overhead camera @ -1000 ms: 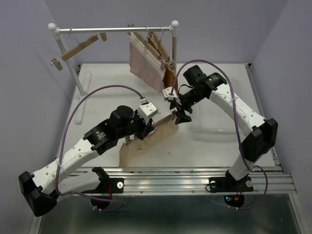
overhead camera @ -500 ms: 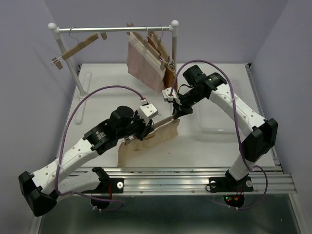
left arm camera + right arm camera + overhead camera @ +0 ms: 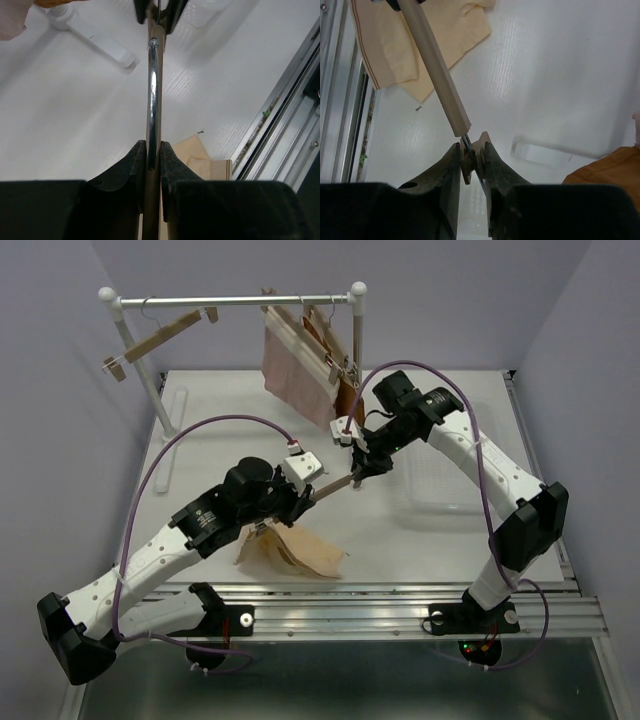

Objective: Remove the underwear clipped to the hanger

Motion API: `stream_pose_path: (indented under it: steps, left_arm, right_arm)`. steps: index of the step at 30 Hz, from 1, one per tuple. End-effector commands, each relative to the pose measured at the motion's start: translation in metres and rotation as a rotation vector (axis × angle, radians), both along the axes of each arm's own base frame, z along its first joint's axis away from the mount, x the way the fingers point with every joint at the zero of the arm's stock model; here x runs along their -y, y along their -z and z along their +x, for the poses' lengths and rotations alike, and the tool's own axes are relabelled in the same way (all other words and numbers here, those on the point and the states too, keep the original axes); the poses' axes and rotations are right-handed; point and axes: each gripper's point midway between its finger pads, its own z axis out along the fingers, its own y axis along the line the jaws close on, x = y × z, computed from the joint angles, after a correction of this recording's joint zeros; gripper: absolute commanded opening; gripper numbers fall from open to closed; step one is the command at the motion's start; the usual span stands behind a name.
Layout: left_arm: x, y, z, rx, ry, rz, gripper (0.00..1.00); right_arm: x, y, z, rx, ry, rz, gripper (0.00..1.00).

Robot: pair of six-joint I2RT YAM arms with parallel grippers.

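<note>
Cream fabric is lying nearest to the arms. The cream underwear (image 3: pixel 300 554) is still caught in the clip at the near end of the wooden hanger (image 3: pixel 335 485), so I judge this piece as not yet done.

Just above it, the left end effector (image 3: pixel 303 496) is gripping the middle of the wooden hanger. In the left wrist view its fingers (image 3: pixel 130 170) are pressing on both sides of the bar, and this is keeping the bar steady and lifted off the worktop.

At the far end of the hanger, the right end effector (image 3: pixel 470 156) is opening around the clip (image 3: pixel 481 142). It seems to have squeezed the clip to open its mouth, and nothing is hanging in the clip.

Beyond the hanger, the pink underwear (image 3: pixel 293 380) and the brown underwear (image 3: pixel 346 398) are hanging from the rail (image 3: pixel 240 300), each on a hanger of its own. So two pieces are waiting, and the arms probably need to put this hanger aside before reaching for them.
</note>
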Motion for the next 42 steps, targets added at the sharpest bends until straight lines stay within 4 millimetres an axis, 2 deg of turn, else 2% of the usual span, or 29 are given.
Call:
stream_pose_path:
  steps: [1,2,3,4,5,7,9,13,14,15,16,17,19,20,21,22,24,25,29,31,32,34,36,37,42]
  left_arm:
    - [0.003,-0.033,0.009,0.064,-0.048,-0.098,0.0]
    - [0.003,-0.033,0.01,0.057,-0.064,-0.106,0.0]
    - [0.003,-0.033,0.011,0.055,-0.068,-0.106,0.0]
    - [0.003,-0.033,0.012,0.054,-0.073,-0.106,0.0]
    - [0.004,-0.034,0.012,0.048,-0.077,-0.113,0.0]
    - [0.005,-0.037,0.013,0.047,-0.08,-0.127,0.0]
    - [0.005,-0.039,0.015,0.042,-0.101,-0.14,0.0]
    - [0.007,-0.037,0.024,0.002,-0.175,-0.171,0.0]
    - [0.007,-0.034,0.027,-0.005,-0.197,-0.178,0.0]
    - [0.01,-0.038,0.03,-0.003,-0.212,-0.206,0.0]
    - [0.011,-0.036,0.035,-0.017,-0.244,-0.22,0.0]
    - [0.009,-0.037,0.041,-0.012,-0.286,-0.233,0.0]
    - [0.011,-0.044,0.05,0.001,-0.33,-0.296,0.0]
    - [0.012,-0.048,0.053,0.009,-0.338,-0.322,0.0]
    - [0.016,-0.061,0.056,0.037,-0.334,-0.375,0.0]
    - [0.017,-0.066,0.056,0.036,-0.336,-0.403,0.0]
    - [0.019,-0.08,0.057,0.069,-0.326,-0.454,0.0]
    - [0.018,-0.085,0.057,0.081,-0.326,-0.47,0.0]
    - [0.021,-0.1,0.055,0.107,-0.286,-0.522,0.0]
    - [0.021,-0.1,0.055,0.1,-0.284,-0.532,0.0]
    - [0.022,-0.101,0.054,0.088,-0.285,-0.552,0.0]
    - [0.021,-0.102,0.053,0.075,-0.288,-0.584,0.0]
    - [0.023,-0.097,0.048,0.045,-0.255,-0.601,0.0]
    - [0.022,-0.097,0.048,0.024,-0.262,-0.622,0.0]
    - [0.016,-0.099,0.035,-0.025,-0.222,-0.698,0.0]
  right_arm:
    - [-0.007,-0.03,0.021,0.097,0.128,0.082,0.71]
    - [-0.008,-0.033,0.026,0.11,0.173,0.097,0.81]
    - [-0.007,-0.034,0.029,0.121,0.193,0.102,0.86]
    - [-0.007,-0.036,0.032,0.133,0.211,0.112,0.97]
    - [-0.01,-0.036,0.04,0.134,0.269,0.133,1.0]
    - [-0.012,-0.051,0.051,0.184,0.33,0.19,1.0]
    - [-0.007,-0.052,0.055,0.181,0.41,0.201,1.0]
    - [-0.003,-0.067,0.066,0.194,0.548,0.258,1.0]
    - [0.001,-0.081,0.07,0.214,0.604,0.3,1.0]
    - [0.004,-0.085,0.072,0.221,0.646,0.321,1.0]
    - [0.007,-0.08,0.073,0.216,0.684,0.33,1.0]
    - [0.014,-0.1,0.077,0.266,0.744,0.394,1.0]
    - [0.018,-0.102,0.076,0.224,0.826,0.459,1.0]
    - [0.019,-0.106,0.074,0.21,0.854,0.495,1.0]
    - [0.027,-0.118,0.07,0.17,0.919,0.564,1.0]
    - [0.028,-0.115,0.069,0.149,0.941,0.598,1.0]
    - [0.03,-0.125,0.058,0.074,0.98,0.68,1.0]
    - [0.029,-0.123,0.055,0.052,0.982,0.708,1.0]
    - [0.017,-0.14,0.035,-0.164,0.974,0.866,1.0]
    - [0.009,-0.146,0.026,-0.225,0.922,0.917,1.0]
    - [0.005,-0.135,0.022,-0.287,0.913,0.917,1.0]
    - [-0.002,-0.133,0.016,-0.355,0.877,0.948,1.0]
    - [-0.008,-0.141,0.011,-0.422,0.837,0.996,1.0]
    - [-0.01,-0.134,0.011,-0.45,0.835,0.998,1.0]
    - [-0.019,-0.141,-0.001,-0.571,0.727,1.093,1.0]
